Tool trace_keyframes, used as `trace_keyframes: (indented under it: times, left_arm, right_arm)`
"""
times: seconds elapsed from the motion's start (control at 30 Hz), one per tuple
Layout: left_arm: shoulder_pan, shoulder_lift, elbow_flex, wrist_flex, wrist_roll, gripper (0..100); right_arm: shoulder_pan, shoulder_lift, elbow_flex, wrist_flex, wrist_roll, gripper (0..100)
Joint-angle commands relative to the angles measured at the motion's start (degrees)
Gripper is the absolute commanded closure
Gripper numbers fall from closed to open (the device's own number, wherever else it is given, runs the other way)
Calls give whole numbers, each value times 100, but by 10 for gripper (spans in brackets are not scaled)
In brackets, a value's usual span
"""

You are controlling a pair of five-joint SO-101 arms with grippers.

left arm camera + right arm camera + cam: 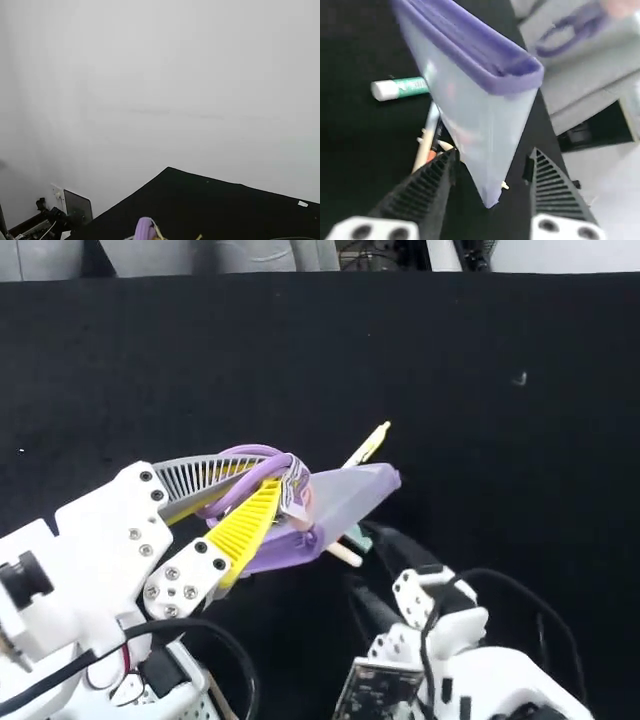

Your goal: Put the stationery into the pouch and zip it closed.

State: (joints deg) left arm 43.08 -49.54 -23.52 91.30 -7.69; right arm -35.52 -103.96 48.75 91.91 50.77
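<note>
The translucent purple pouch [345,498] hangs tilted above the black table. My left gripper [275,480], with one yellow and one grey finger, is shut on the pouch's purple loop end [145,229]. In the right wrist view the pouch [470,100] points its lower corner down between the black fingers of my open right gripper [492,155], which straddle the corner. Under the pouch on the table lie a white and green marker [400,87] and a few pencils [427,140]. A yellow pen [370,443] sticks out past the far side of the pouch.
The black table [480,390] spreads wide to the back and right. The right arm's white body and cables [440,620] fill the front right corner. The left arm's white body [90,560] takes up the front left.
</note>
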Motion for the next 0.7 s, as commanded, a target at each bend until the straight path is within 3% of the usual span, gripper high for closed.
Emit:
trace_keyframes:
  times: [0.0,0.37,0.53,0.67]
  left_arm:
    - [84,-9,-215,9,-70,970]
    - [101,-9,-215,18,-70,970]
    - [848,-9,171,0,-79,970]
    - [927,-9,400,-44,-88,970]
  right_arm:
    - [-308,-303,-418,-9,-615,775]
    - [-325,-295,224,-536,-651,776]
    - [-431,-295,426,-782,-668,776]
    - [-800,-295,435,-730,-695,776]
